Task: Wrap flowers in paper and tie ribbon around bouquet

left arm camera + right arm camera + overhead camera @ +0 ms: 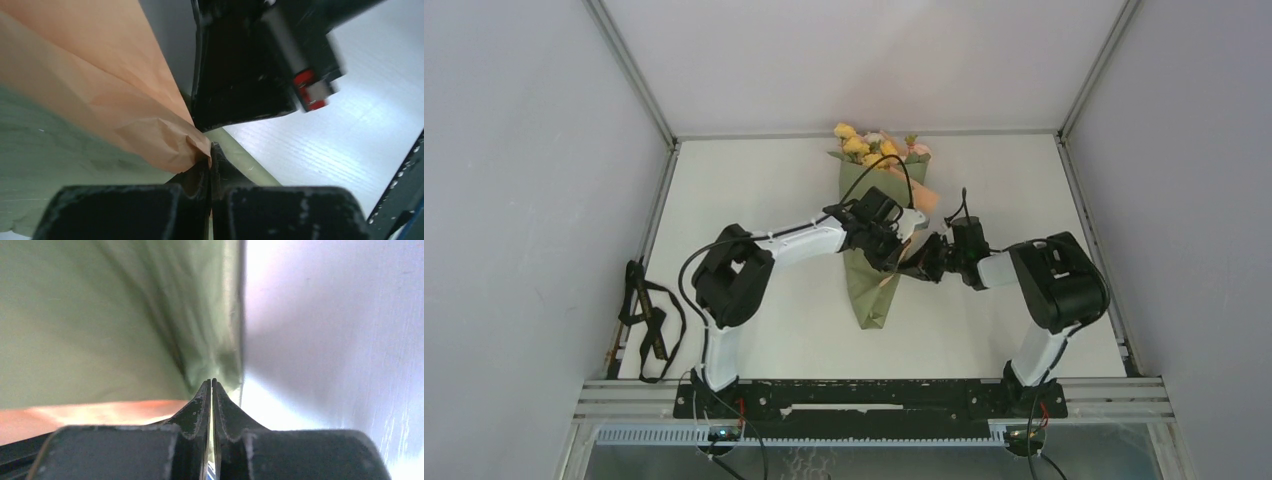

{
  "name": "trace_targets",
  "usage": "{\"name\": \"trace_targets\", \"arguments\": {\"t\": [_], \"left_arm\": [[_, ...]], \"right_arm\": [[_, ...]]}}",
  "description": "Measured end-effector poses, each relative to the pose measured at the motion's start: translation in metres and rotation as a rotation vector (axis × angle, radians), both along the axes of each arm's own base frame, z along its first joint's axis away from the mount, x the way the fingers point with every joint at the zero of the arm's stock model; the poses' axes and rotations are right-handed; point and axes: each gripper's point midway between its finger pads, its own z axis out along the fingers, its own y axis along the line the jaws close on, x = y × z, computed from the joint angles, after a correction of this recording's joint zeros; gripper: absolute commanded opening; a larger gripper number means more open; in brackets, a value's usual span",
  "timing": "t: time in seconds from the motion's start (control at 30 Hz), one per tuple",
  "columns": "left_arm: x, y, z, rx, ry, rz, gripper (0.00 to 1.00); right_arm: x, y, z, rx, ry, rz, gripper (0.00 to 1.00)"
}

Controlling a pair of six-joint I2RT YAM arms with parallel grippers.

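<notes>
Item: bouquet (869, 285), centre of desk (754, 180), long axis top to bottom of frame, flowers (869, 145) uppermost. My left pincer (211, 150): clamped on paper (100, 100), peach edge, mid-cone. My right pincer (212, 382): closed on the olive fold opposite. Ribbon (646, 318): far left, nearer my left arm.

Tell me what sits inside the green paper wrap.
Yellow, pink and cream flowers poke from the far end of the paper; it covers their stems.
</notes>
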Motion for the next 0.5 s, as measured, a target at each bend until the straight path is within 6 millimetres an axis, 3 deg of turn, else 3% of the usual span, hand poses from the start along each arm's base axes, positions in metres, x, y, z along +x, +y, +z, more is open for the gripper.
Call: {"name": "trace_targets", "arguments": {"t": [0.17,0.33,0.5], "left_arm": [[-0.006,0.003,-0.019,0.056,-0.078,-0.064,0.00],[-0.007,0.004,-0.028,0.089,-0.141,-0.106,0.00],[-0.007,0.006,-0.036,0.123,-0.176,-0.129,0.00]], "right_arm": [[0.012,-0.017,0.034,0.010,-0.082,-0.050,0.23],[0.030,-0.054,0.062,-0.002,-0.183,-0.119,0.41],[0.040,-0.091,0.089,0.006,-0.283,-0.146,0.53]]}}
